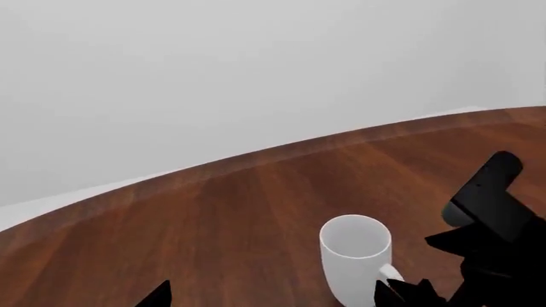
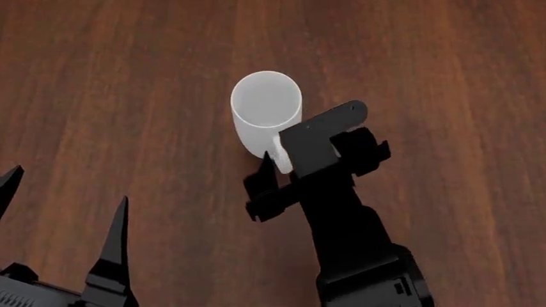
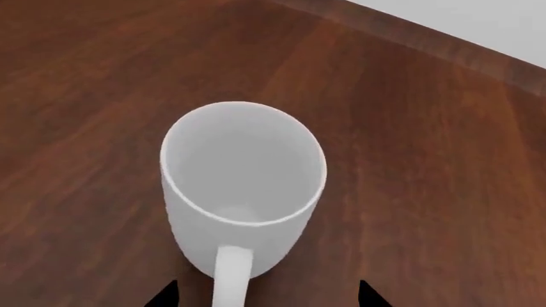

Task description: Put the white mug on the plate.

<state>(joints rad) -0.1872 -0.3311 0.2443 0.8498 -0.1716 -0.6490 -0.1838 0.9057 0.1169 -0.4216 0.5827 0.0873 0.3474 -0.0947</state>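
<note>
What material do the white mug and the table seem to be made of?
White mug: probably glazed ceramic, though matte plastic is possible; it is plain, smooth and evenly white, with a thick rim and no markings.
Table: wood or wood veneer, dark reddish brown, with long grain streaks and a soft sheen.

One white mug (image 2: 265,109) — no tools.

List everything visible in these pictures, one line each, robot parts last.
white mug: one, plain white, upright on the table, empty, handle toward the right hand.
table: one, dark reddish-brown wood, under everything; its far edge shows in the wrist views.
right hand: one, black, at the mug's handle, fingers either side of it, open.
left hand: one, black, low at the head view's left, open, holding nothing, apart from the mug.
</note>
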